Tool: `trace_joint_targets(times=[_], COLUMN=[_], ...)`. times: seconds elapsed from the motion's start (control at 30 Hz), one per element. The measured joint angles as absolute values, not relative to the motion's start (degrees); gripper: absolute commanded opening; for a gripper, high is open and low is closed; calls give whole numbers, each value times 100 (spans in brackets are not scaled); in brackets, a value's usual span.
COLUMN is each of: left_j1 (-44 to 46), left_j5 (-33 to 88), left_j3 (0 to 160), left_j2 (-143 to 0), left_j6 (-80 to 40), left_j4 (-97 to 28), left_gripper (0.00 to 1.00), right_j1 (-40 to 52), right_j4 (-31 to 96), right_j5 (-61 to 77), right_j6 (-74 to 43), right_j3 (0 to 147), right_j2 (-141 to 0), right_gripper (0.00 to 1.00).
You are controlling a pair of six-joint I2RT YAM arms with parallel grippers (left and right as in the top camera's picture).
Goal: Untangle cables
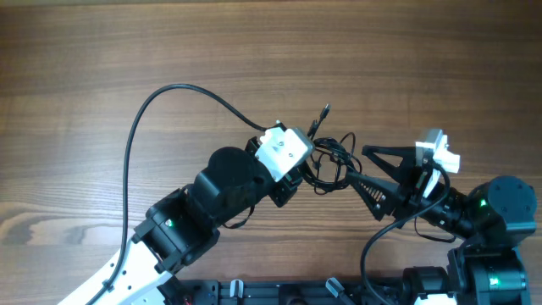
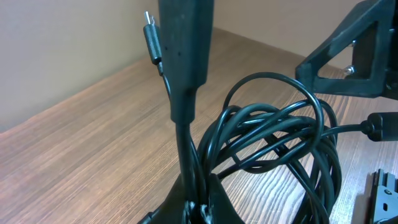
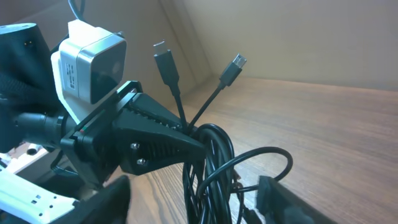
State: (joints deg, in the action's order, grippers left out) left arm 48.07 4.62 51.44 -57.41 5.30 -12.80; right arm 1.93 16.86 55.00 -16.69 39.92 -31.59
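The cables (image 1: 329,163) are a bundle of thin black loops held above the middle of the table, with two plug ends (image 1: 321,116) sticking up. My left gripper (image 1: 305,165) is shut on the bundle. In the left wrist view (image 2: 194,202) the wires run up from between its jaws, and the loops (image 2: 280,137) hang to the right. My right gripper (image 1: 356,165) is open just right of the bundle, fingers pointing left. In the right wrist view its fingers (image 3: 205,200) stand on either side of the loops (image 3: 208,168) but are not yet shut. The plugs (image 3: 163,59) rise above the left gripper (image 3: 155,140).
The wooden table (image 1: 127,59) stretches to the back and left. A thicker black arm cable (image 1: 161,97) arcs over the table left of centre. The arm bases (image 1: 500,254) stand along the near edge.
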Motion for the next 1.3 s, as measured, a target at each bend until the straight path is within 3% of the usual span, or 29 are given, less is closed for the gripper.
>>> trace_joint_targets(times=[0.13,0.23,0.57,0.97,1.3], left_j1=[4807,4807,4807,5033,5063], left_j5=[620,851,1151,1146,1140], left_j3=[5144,5144,5144,5144,5144], left_j2=[-5741,-5741,-5774,-5992,-6066], left_j6=[532,532,532,510,482], left_j4=[-1271,-1162,-805,-552,-569], left_gripper=[4,4,4,4,4], right_j1=[193,193,193,193,193], right_j4=[1551,1297,799,624,-810], right_j5=[5478,5459,5784,6160,6346], right_j6=[-1900,-2246,-3540,-3782,-4388], right_j3=[3990,3992,3990,3992,3990], right_j2=[-3159,-3159,-3162,-3234,-3354], right_gripper=[51,58,58,55,55])
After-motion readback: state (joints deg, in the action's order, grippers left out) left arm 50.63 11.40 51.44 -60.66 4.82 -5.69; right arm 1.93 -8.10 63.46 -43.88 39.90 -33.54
